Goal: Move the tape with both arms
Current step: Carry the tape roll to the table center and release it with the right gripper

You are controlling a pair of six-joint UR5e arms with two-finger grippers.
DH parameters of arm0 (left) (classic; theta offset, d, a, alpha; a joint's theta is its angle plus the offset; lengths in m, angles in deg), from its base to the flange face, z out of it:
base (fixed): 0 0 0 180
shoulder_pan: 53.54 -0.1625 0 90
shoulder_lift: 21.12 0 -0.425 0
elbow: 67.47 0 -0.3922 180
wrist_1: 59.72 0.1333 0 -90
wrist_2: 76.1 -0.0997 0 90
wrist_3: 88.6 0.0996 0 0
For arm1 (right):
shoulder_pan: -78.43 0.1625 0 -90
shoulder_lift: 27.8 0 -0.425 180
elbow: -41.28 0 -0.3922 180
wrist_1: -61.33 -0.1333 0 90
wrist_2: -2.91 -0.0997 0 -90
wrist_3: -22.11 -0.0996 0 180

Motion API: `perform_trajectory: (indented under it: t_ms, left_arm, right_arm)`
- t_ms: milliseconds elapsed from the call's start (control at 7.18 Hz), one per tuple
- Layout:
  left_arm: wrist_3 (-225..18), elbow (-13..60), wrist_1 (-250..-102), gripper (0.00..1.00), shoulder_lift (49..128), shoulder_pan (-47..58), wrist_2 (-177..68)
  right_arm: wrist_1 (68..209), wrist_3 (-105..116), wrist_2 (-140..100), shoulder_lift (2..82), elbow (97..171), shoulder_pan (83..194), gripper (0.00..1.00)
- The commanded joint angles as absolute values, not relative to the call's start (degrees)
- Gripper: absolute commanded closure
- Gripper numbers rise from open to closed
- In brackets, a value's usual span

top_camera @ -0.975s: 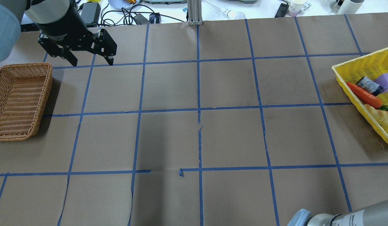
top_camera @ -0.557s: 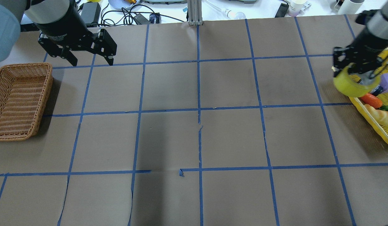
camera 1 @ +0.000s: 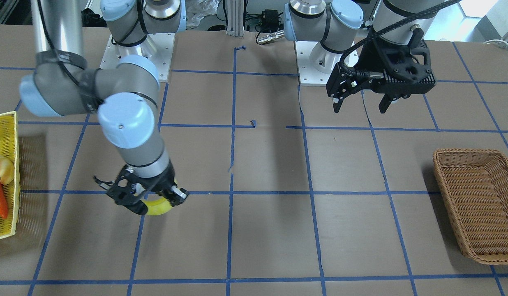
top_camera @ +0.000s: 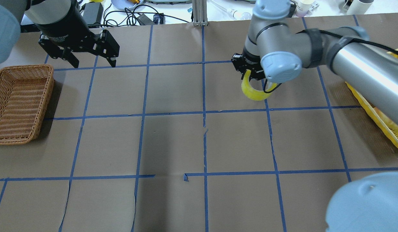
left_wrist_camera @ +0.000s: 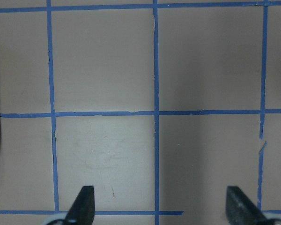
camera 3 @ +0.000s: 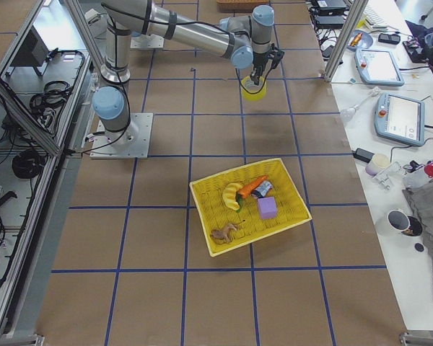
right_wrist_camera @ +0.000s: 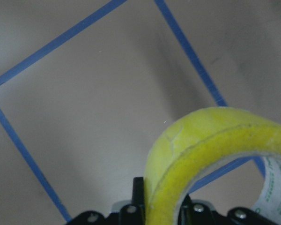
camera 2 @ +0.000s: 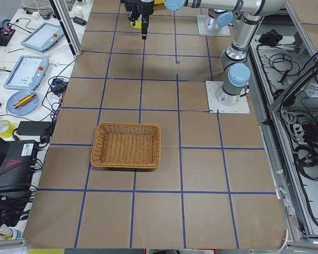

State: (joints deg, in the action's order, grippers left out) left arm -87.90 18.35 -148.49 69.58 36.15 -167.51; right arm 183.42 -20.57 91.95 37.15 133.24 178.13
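Carrot (camera 3: 255,185) and purple block (camera 3: 268,207) in yellow basket (camera 3: 267,236), tape (top_camera: 253,93) in right end effector (camera 1: 154,200)

Finishes, matt to glossy

The tape (right_wrist_camera: 210,154) looked like glossy, translucent yellow plastic over a whitish printed core. The table top was matt brown and smooth. The wicker basket (top_camera: 18,103) was rough weave, the right arm (top_camera: 353,64) smooth brushed metal.
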Motion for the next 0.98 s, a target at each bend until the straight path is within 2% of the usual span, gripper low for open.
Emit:
perform_trajectory:
  t_ms: [0, 279, 557, 697, 836]
  left_arm:
    - [-87.90, 18.40, -148.49, 0.00, 69.50, 36.11, -167.51]
    - [-87.90, 18.40, -148.49, 0.00, 69.50, 36.11, -167.51]
    - [-87.90, 18.31, -148.49, 0.00, 69.41, 36.11, -167.51]
    - [-87.90, 18.40, -148.49, 0.00, 69.49, 36.11, -167.51]
    - [-87.90, 18.40, -148.49, 0.00, 69.41, 36.11, -167.51]
  right_arm:
    - [185.69, -33.65, 90.81, 30.06, 127.80, 184.85, 1.00]
    - [185.78, -39.21, 90.36, 25.05, 123.82, 188.45, 1.00]
    - [185.17, -41.78, 89.57, 24.24, 122.84, 190.30, 1.00]
    - [184.99, -40.83, 89.49, 24.06, 122.93, 190.40, 0.70]
    - [184.73, -37.95, 89.75, 24.49, 122.93, 190.40, 0.01]
